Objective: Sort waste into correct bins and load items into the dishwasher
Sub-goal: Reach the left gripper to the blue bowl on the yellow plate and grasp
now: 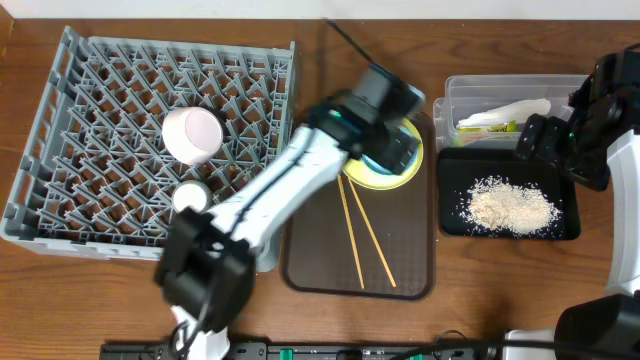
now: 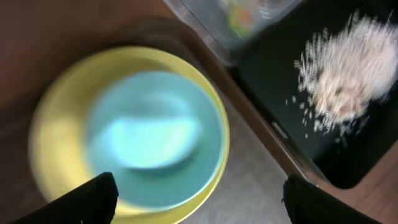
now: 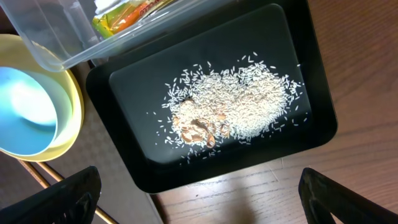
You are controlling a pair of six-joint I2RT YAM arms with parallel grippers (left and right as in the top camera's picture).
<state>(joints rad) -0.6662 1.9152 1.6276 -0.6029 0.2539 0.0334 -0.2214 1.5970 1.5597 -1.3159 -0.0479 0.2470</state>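
Left of the dark brown serving tray (image 1: 400,262) stands one grey dish rack (image 1: 90,110). It holds one white bowl (image 1: 192,133) and, nearer the front, one small white cup (image 1: 190,197).

One yellow plate (image 2: 50,137) sits on the far right part of the serving tray, with one light blue bowl (image 2: 155,137) resting in it. The left gripper (image 2: 199,205) hangs directly above this pair. Its fingertips (image 2: 81,202) are spread wide, one at each lower corner of the blurred left wrist view. It grips nothing, and no contact with bowl or plate shows.

Two wooden chopsticks (image 1: 365,235) lie loose on the serving tray in front of the plate. Their far ends are close together and they fan apart towards the front.

Right of the serving tray there is one clear tub (image 1: 468,92) at the back. It holds one white napkin (image 1: 520,110) and one green-and-orange wrapper (image 3: 124,15).

In front of the tub lies one black tray (image 3: 311,74), just beside the serving tray's right edge. It carries one heap of rice crumbs (image 3: 230,106).

The right gripper (image 3: 205,199) hovers above the black tray's far side. Its fingers (image 3: 68,196) are set wide apart, empty, and touch nothing.
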